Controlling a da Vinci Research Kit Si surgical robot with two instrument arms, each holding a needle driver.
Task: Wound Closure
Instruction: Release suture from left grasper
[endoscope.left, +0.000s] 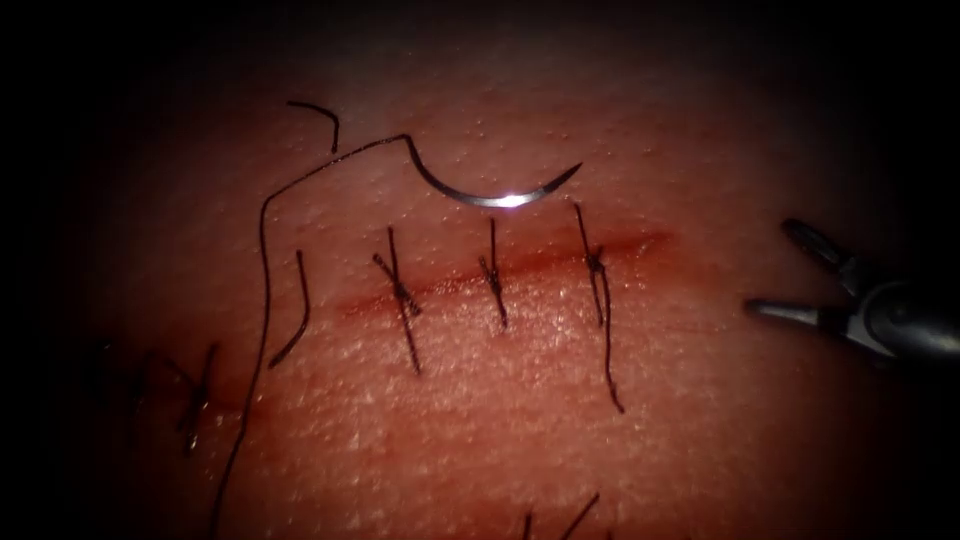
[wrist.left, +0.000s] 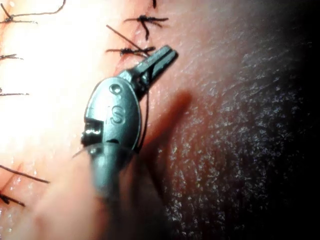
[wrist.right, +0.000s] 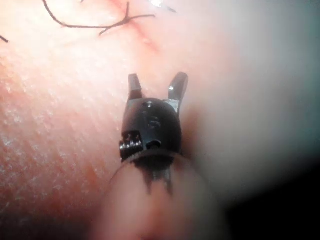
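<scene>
- Fingers of the right tool spread wide, empty, right of the cut.
- Left tool fingers closed, seemingly empty.
- Needle lies free on the tissue, long axis crosswise; right tool nearer.

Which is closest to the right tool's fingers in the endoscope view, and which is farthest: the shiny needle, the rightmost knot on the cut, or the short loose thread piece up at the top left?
Measured from the right tool, which holds nothing:
1. The rightmost knot, on the cut's right end.
2. The needle, lying free on the tissue above the cut.
3. The short loose thread piece, far upper left.
</scene>
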